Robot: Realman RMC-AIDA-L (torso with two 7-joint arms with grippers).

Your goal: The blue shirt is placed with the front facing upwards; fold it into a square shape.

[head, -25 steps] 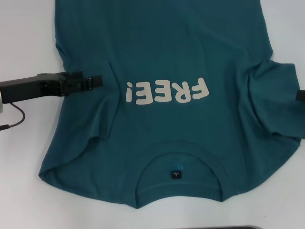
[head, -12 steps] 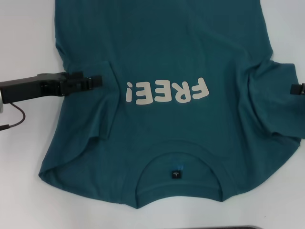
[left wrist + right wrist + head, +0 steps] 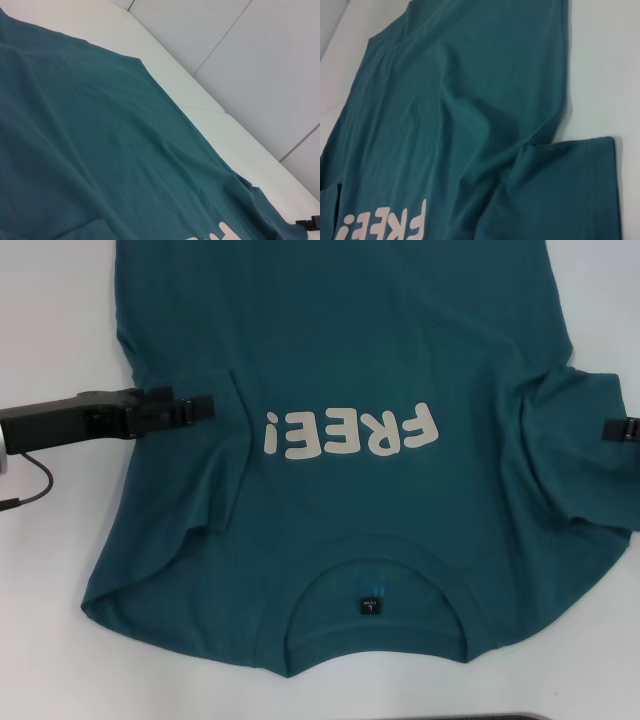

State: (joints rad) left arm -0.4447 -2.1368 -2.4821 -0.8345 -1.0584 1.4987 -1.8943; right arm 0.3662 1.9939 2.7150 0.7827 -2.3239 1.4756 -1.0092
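The blue shirt (image 3: 340,350) lies front up on the white table, its white "FREE!" lettering (image 3: 350,432) in the middle. Its collar (image 3: 375,575) and black label (image 3: 369,605) lie nearest me. Only the left sleeve is folded inward over the body. My left gripper (image 3: 203,408) reaches in from the left, just over the shirt's left sleeve fold (image 3: 215,470). Only the tip of my right gripper (image 3: 612,429) shows at the right edge, over the right sleeve (image 3: 580,450). The left wrist view shows the shirt (image 3: 100,150) and, far off, the right gripper (image 3: 309,223). In the right wrist view are the shirt body (image 3: 460,110) and a sleeve (image 3: 570,190).
Bare white table (image 3: 60,320) flanks the shirt on both sides. A black cable (image 3: 35,485) loops below the left arm. A dark edge (image 3: 500,717) runs along the near side of the table.
The right gripper has come in from the right edge over the right sleeve. The left gripper has stayed where it was. The shirt lies as before.
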